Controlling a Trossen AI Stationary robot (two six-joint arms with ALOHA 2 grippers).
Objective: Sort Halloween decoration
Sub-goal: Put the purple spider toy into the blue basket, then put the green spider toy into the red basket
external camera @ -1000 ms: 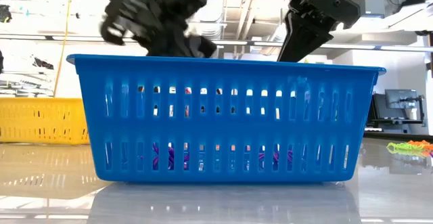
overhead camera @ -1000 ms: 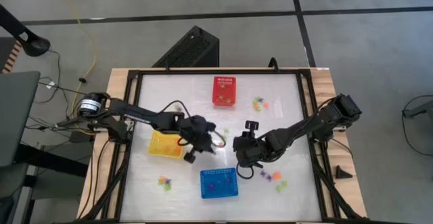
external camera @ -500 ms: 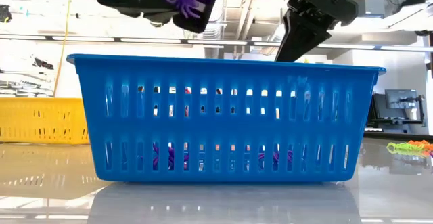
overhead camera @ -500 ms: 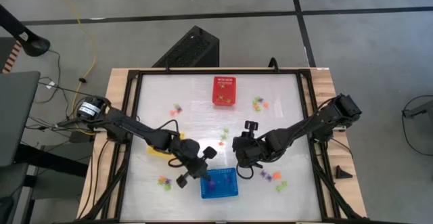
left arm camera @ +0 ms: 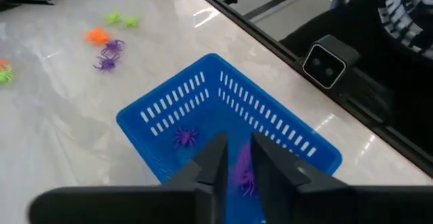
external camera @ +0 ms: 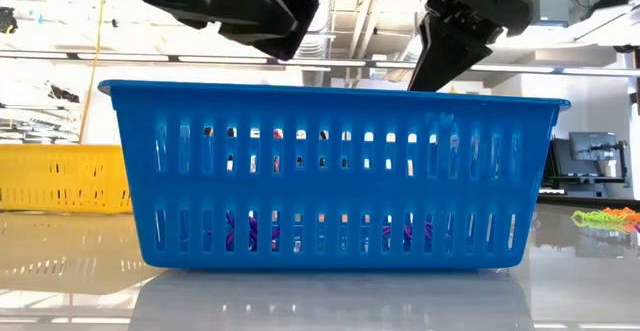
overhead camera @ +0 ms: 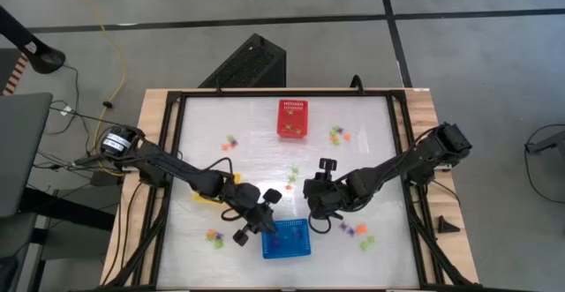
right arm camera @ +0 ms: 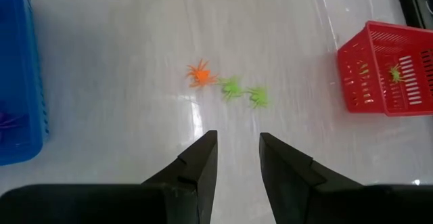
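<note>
Left gripper (left arm camera: 233, 163) over blue basket (left arm camera: 270, 126), jaws narrowly apart, purple spider (left arm camera: 242, 171) dropping between; could snag on fingers. Right gripper (right arm camera: 238, 158) at 3 o'clock, jaws parted, empty.

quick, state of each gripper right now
left gripper: open, over the blue basket, holding nothing.
right gripper: open and empty, above the table near an orange spider.

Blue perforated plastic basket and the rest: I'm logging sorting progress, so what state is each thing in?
Blue perforated plastic basket: upright, holds purple spiders.
Red perforated basket: holds green spiders.
Left gripper: above the blue basket, slightly open, empty.
Right gripper: open, empty.
</note>
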